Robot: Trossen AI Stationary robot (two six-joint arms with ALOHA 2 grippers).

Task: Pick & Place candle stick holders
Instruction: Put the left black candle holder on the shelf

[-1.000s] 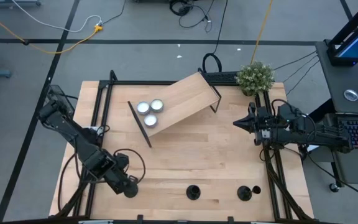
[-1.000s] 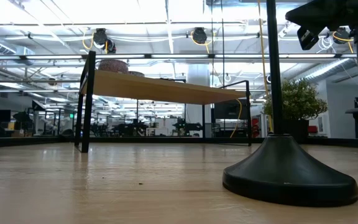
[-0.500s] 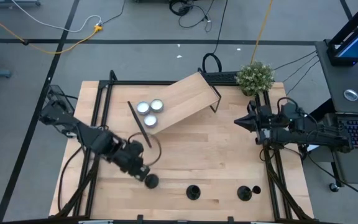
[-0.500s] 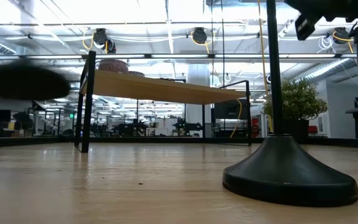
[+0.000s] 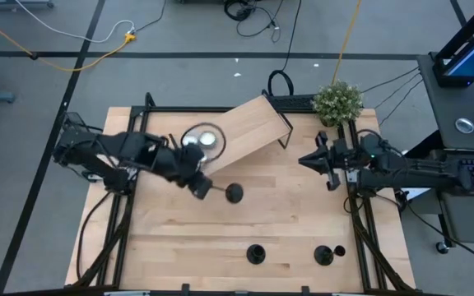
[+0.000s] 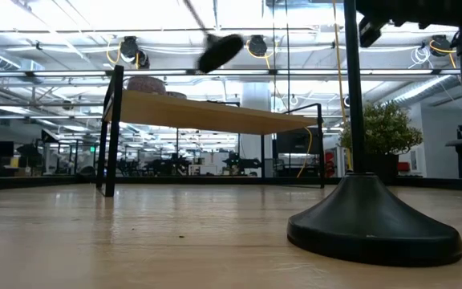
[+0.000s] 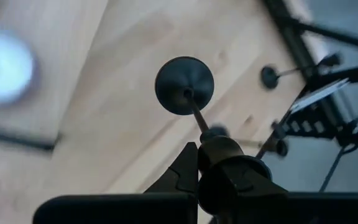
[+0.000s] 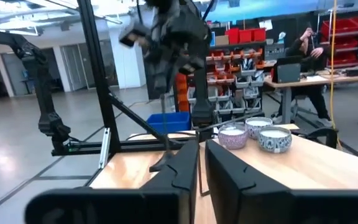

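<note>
My left gripper (image 5: 197,186) hangs over the table's middle, just in front of the raised wooden shelf (image 5: 249,127), shut on a black candle stick holder (image 5: 234,193). The holder's round base (image 7: 184,85) points away from the fingers and toward the table's right. In the low view that base (image 6: 220,50) is a blur high above the tabletop. Two more holders (image 5: 256,253) (image 5: 323,255) stand on their bases near the table's near edge; one (image 6: 374,221) fills the low view's right. My right gripper (image 5: 313,160) hovers shut at the table's right side. My left gripper pinches the holder's cup end (image 7: 218,144) between its two fingers, and the thin stem (image 7: 197,117) runs straight out beyond the fingertips. The holder is lifted clear of the table and lies tilted far over, its base toward the table's right.
Patterned tins of white candle wax lie on the shelf's left end, close to my left arm. A potted plant (image 5: 337,100) stands at the far right corner. Black frame rails run along the table's left and right sides. Bare wood lies between the shelf and the two standing holders.
My left gripper has swung from the near left corner up and toward the far right, ending in front of the shelf, and its wrist has rolled. The holder has gone along in its grip, lifted high and tipped over. My right gripper has eased slightly toward the table's middle.
</note>
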